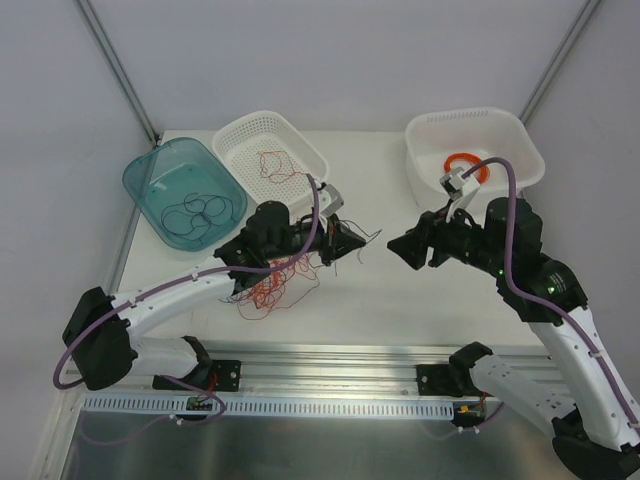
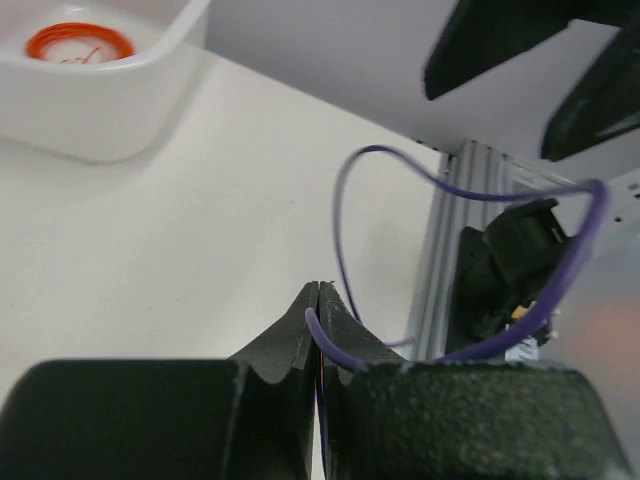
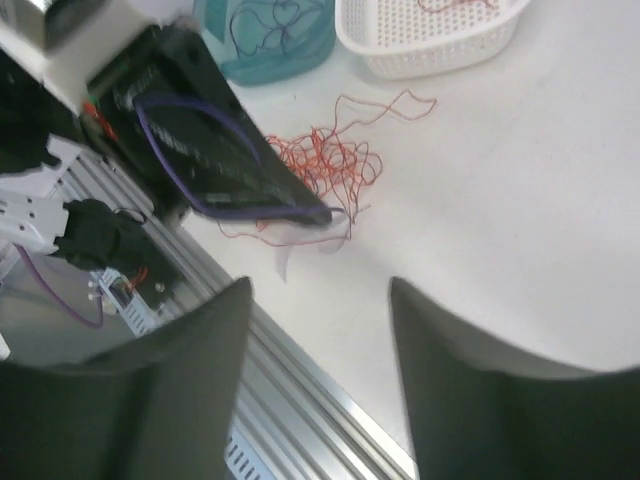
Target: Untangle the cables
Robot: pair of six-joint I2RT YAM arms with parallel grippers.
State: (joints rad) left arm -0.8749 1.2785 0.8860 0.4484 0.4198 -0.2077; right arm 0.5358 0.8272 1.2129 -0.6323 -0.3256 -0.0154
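A tangle of thin red and orange-red cables (image 1: pixel 268 288) lies on the table under my left arm; the right wrist view shows the same cables (image 3: pixel 325 160). My left gripper (image 1: pixel 347 241) is shut on one purple cable (image 2: pixel 340 215), pinched at the fingertips (image 2: pixel 335 310) and looping upward. The left gripper (image 3: pixel 318 213) hovers just right of the pile. My right gripper (image 1: pixel 400 247) faces it from a short distance, open, with nothing between its fingers (image 3: pixel 412 330).
A teal bin (image 1: pixel 150 170) holding dark cables sits at the back left. Beside it a white basket (image 1: pixel 300 140) holds a red wire. A white tub (image 1: pixel 520 135) with a thick orange coil (image 1: pixel 464 164) stands at the back right. An aluminium rail (image 1: pixel 330 352) runs along the near edge.
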